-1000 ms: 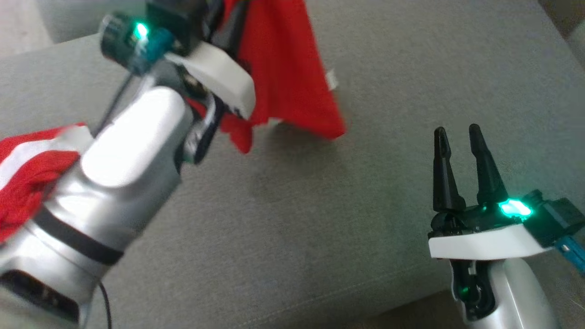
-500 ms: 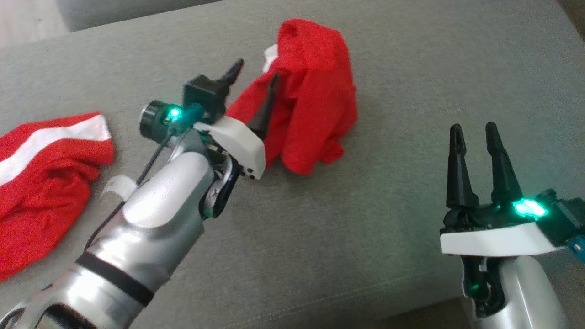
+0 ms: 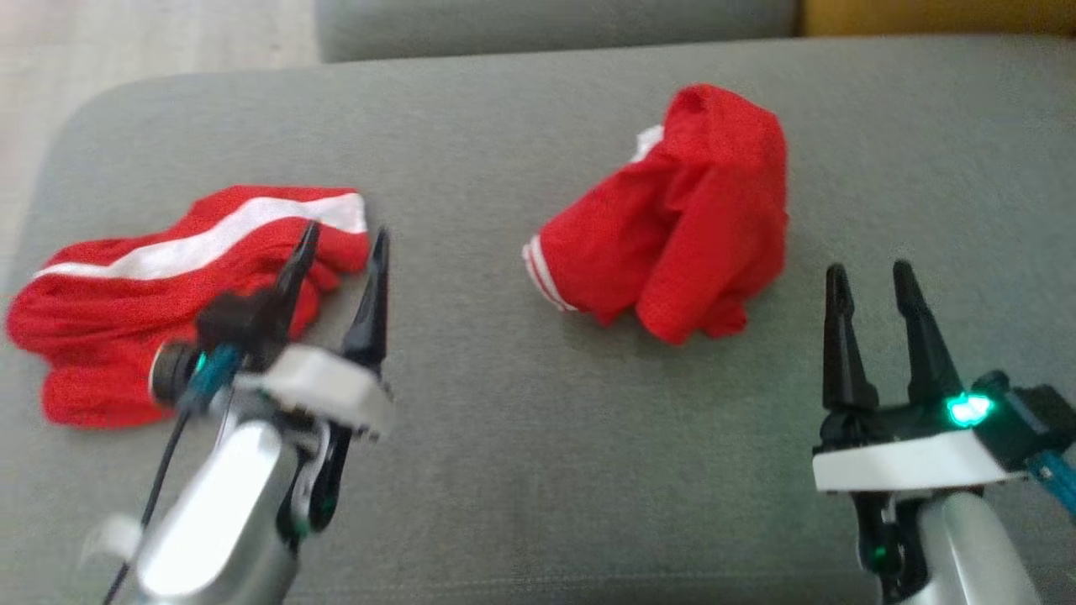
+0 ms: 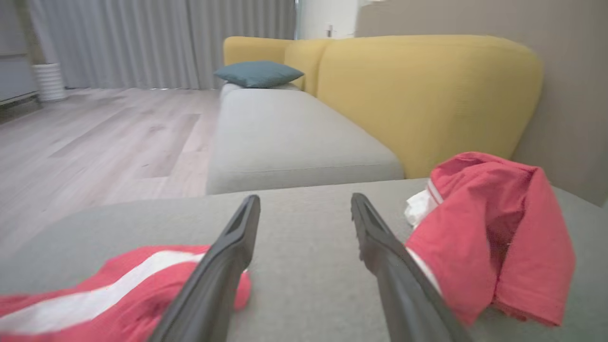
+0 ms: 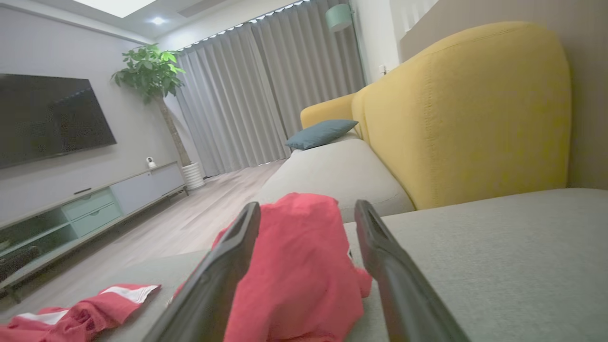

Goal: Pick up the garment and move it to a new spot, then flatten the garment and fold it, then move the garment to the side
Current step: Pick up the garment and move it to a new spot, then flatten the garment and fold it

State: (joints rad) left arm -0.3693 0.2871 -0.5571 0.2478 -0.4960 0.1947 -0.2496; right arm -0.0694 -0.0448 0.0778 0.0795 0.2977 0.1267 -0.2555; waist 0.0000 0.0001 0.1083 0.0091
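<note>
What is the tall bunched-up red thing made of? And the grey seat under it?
The red garment looks like thin, soft knit cloth, matte: it slumps in loose folds. The grey seat seems woven upholstery, matte, faintly grainy, probably padded.

Soft, even light is falling on the sofa point(image 3: 538, 470), casting faint shadows; the left gripper point(image 3: 345, 228) is showing blurred.

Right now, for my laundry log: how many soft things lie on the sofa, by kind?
Red garments: 2 (white-striped garment, crumpled garment)
Teal pillow: 1
Total: 3
</note>
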